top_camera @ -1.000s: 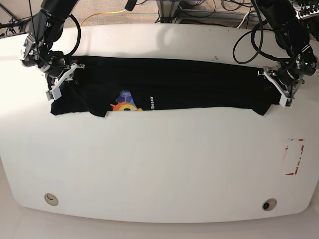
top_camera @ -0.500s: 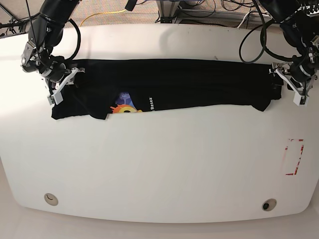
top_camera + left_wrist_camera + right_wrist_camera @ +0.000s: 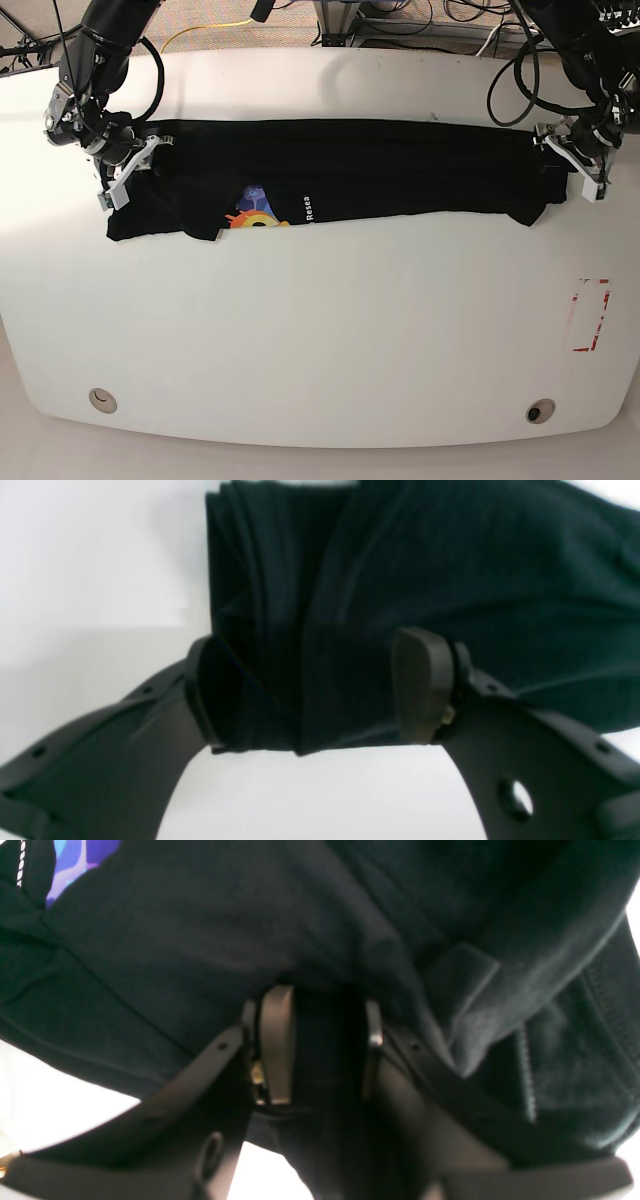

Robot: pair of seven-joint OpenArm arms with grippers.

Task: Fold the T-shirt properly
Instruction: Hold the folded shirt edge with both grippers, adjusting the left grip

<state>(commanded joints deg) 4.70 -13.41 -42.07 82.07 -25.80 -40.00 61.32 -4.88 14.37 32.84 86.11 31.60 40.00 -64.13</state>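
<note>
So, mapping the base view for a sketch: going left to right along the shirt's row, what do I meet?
right tool → colourful print → white lettering → left tool, all along the T-shirt.

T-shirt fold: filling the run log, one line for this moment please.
T-shirt: long band on table | left hand: open over one end | right hand: pinching other end

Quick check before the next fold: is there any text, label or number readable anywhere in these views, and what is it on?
"Resea": white lettering on the black T-shirt, right of the round print in the base view; the rest of the word is hidden under the fold.
Red-and-white marking on the table: no characters readable.
Left wrist view: no text.
Right wrist view: white marks at the top left corner, too blurred to read.
</note>
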